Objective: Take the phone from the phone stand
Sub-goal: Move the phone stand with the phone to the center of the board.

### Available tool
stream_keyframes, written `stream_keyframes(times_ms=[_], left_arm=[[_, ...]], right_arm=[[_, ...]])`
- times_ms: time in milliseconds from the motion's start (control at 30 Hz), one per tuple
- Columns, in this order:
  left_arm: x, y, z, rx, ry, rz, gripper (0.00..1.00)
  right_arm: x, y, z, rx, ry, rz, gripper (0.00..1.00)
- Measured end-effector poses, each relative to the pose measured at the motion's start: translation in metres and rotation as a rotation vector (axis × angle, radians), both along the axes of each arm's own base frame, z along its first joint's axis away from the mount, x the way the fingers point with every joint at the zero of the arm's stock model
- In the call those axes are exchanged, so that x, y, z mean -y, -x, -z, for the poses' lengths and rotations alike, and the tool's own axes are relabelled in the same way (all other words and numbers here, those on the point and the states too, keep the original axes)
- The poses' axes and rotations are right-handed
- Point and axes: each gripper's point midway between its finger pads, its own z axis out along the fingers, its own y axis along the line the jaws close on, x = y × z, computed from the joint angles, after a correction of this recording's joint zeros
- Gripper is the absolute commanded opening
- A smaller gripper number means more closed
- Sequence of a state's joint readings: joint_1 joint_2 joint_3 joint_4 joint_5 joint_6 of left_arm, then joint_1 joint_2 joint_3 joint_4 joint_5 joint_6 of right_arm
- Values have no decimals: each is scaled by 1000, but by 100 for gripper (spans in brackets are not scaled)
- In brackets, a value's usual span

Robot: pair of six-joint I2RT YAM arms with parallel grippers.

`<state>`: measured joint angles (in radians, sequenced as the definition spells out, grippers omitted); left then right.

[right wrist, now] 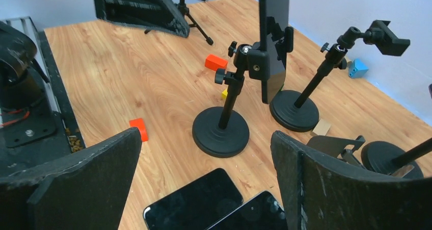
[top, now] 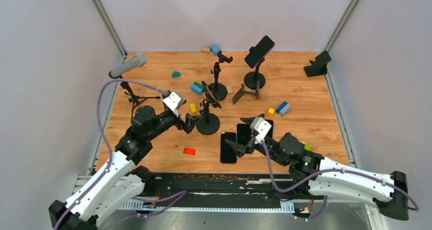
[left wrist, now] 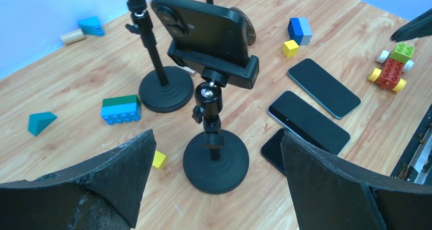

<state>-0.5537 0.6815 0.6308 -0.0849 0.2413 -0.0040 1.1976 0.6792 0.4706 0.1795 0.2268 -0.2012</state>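
A black phone (top: 209,95) sits clamped in a short black phone stand (top: 208,123) at the table's middle. In the left wrist view the phone (left wrist: 204,28) faces away in its clamp above the round base (left wrist: 215,161). In the right wrist view it (right wrist: 272,41) is seen edge-on above the base (right wrist: 220,132). My left gripper (top: 190,122) is open and empty just left of the stand, its fingertips well above the base. My right gripper (top: 243,134) is open and empty, right of the stand, above phones lying flat.
Three loose phones (top: 228,147) lie flat near the front. A second phone (top: 260,51) sits on a taller stand behind; an empty stand (top: 218,90), a small tripod (top: 245,93), a microphone (top: 128,65) and scattered toy blocks (top: 189,151) are around.
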Motion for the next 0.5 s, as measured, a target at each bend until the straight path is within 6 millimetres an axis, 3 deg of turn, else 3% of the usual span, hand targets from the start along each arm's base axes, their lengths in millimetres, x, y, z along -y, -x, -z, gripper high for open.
stream_keyframes(times_ms=[167, 500], left_arm=[[17, -12, 20, -3, -13, 54, 97], [36, -27, 52, 12, -117, 155, 93]], right_arm=[[18, 6, -2, -80, -54, 26, 100], [30, 14, 29, -196, 27, 42, 100]])
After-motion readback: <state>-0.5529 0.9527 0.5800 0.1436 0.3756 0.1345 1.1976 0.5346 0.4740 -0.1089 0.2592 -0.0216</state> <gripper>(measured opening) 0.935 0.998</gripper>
